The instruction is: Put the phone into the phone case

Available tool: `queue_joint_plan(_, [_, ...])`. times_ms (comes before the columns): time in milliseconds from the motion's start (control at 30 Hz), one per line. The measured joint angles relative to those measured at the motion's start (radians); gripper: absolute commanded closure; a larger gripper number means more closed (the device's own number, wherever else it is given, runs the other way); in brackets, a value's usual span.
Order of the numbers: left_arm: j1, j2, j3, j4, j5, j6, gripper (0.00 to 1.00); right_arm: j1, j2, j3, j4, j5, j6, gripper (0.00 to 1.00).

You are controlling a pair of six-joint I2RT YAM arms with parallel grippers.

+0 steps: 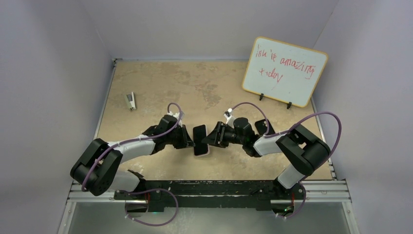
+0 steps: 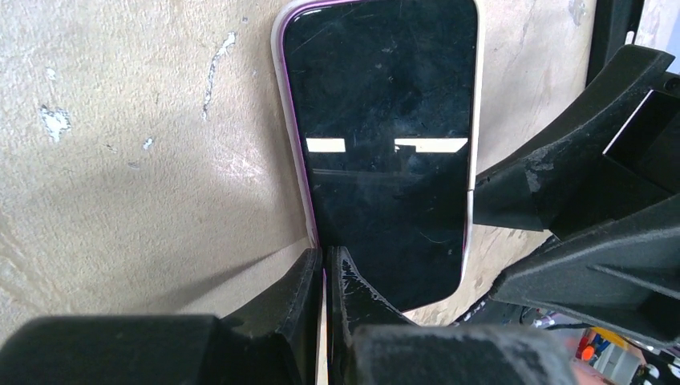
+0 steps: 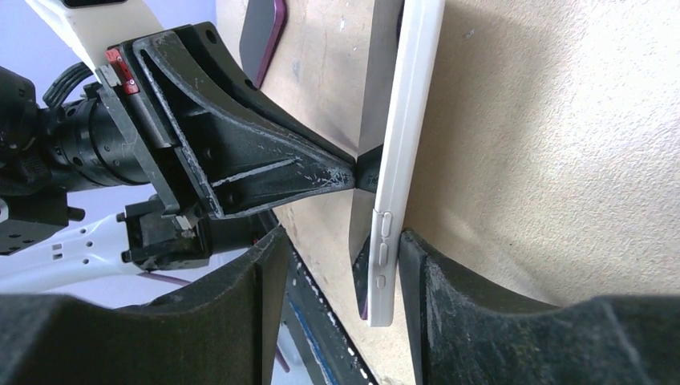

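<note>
Top external view puts the phone (image 1: 200,140) at the middle of the desk (image 1: 160,83), between the two arms. It sits inside the white, purple-edged phone case (image 3: 410,120), dark screen showing. The left pincer (image 2: 325,265) is pinched almost closed on the case's long rim. The right pincer (image 3: 341,245) is spread across the phone's thickness, with one finger (image 3: 449,305) against the case's back and the other clear of the screen. A whiteboard (image 1: 285,70) stands far right.
</note>
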Motion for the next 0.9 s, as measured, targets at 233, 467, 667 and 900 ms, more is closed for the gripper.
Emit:
queue_joint_plan(233, [0.004, -0.001, -0.027, 0.043, 0.034, -0.027, 0.93, 0.000, 0.003, 0.001, -0.020, 0.011, -0.019, 0.61])
queue_joint_plan(467, [0.003, -0.001, -0.040, 0.058, 0.065, -0.049, 0.93, 0.001, 0.023, 0.018, -0.056, 0.013, -0.036, 0.78])
queue_joint_plan(667, [0.003, -0.035, -0.045, 0.053, 0.077, -0.062, 0.82, 0.000, 0.023, 0.031, -0.103, 0.015, -0.059, 1.00])
queue_joint_plan(900, [0.036, -0.231, 0.014, -0.098, 0.079, -0.027, 0.30, 0.000, -0.030, 0.049, -0.185, 0.011, -0.089, 1.00])
